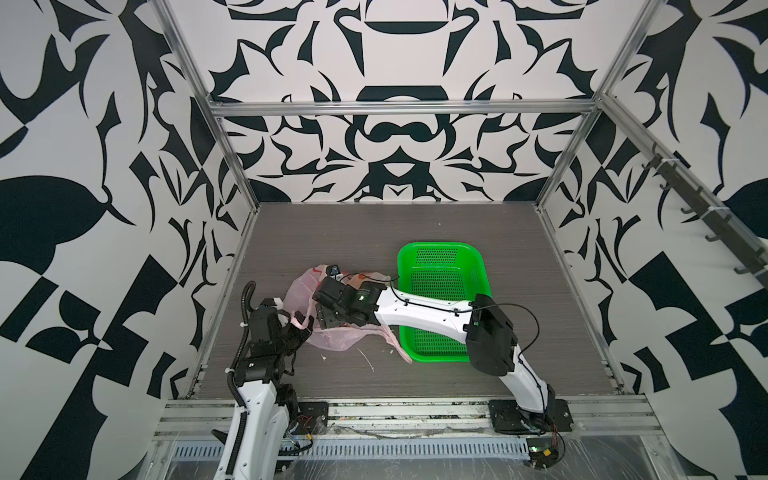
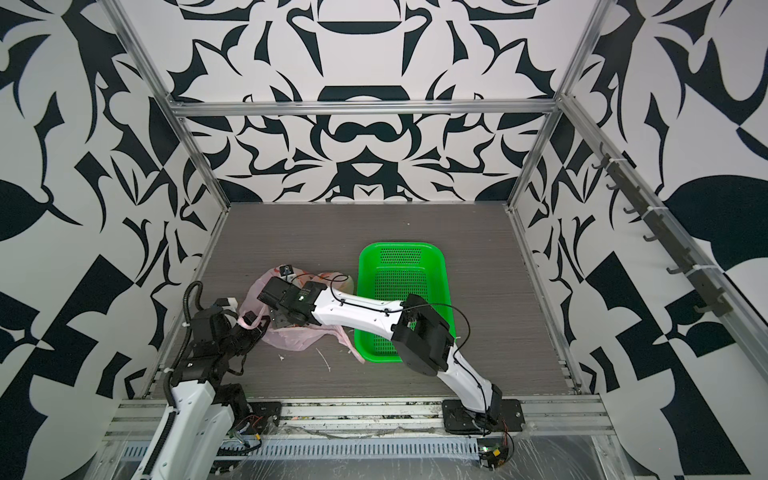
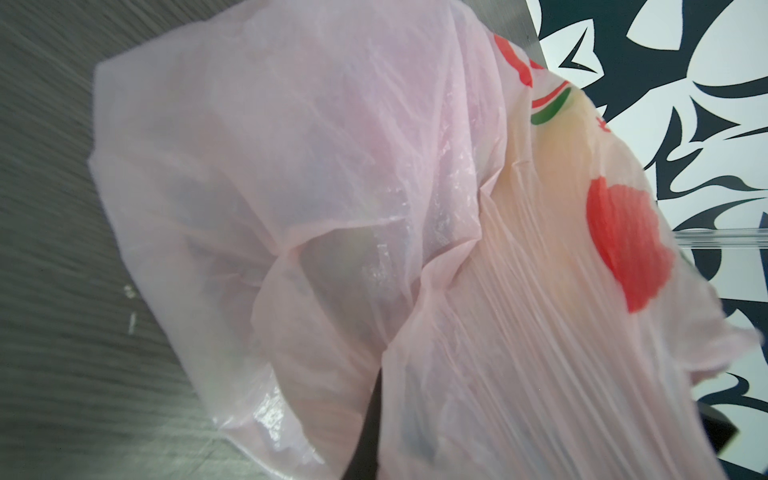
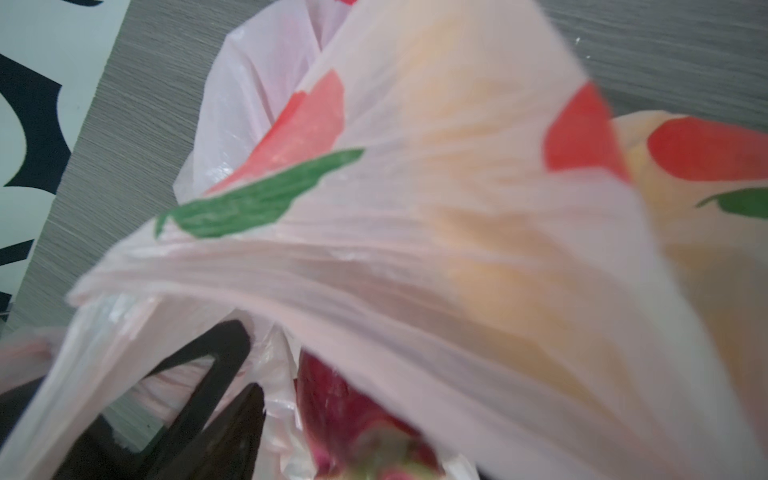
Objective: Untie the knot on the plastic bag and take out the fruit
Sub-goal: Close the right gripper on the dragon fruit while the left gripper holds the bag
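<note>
The left arm [image 1: 254, 397] is rising steeply from its base at the near left, its wrist bending forward and inward so that the left tool [image 1: 300, 330] is pointing toward the middle with its jaws pressed together. The right arm [image 1: 419, 311] is reaching across the middle from the near right, elbow raised and forearm stretching leftward, its wrist tipping the right tool [image 1: 325, 321] downward. In the right wrist view one black finger [image 4: 216, 374] is showing, the other being hidden.
</note>
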Robot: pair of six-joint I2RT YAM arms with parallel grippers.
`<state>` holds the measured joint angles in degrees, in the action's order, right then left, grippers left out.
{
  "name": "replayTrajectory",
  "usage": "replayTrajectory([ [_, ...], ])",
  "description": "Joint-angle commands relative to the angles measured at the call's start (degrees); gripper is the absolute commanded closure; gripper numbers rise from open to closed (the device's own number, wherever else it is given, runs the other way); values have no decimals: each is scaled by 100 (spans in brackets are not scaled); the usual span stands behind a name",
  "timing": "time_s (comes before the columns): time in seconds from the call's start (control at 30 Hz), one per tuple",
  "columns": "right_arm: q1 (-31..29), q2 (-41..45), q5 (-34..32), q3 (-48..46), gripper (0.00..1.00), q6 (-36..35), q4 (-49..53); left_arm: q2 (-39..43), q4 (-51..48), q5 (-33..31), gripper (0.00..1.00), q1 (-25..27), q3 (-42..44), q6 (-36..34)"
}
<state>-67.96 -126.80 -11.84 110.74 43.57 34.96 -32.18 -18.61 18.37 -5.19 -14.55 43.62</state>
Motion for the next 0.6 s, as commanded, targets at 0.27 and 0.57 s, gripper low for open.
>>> replayTrajectory([
  [0.27,-33,-185,-139,273,16,20,126,72,58,114,100,-17,92,-46],
  [0.57,-34,-326,-125,273,13,72,99,85,56,114,100,-20,92,-46],
])
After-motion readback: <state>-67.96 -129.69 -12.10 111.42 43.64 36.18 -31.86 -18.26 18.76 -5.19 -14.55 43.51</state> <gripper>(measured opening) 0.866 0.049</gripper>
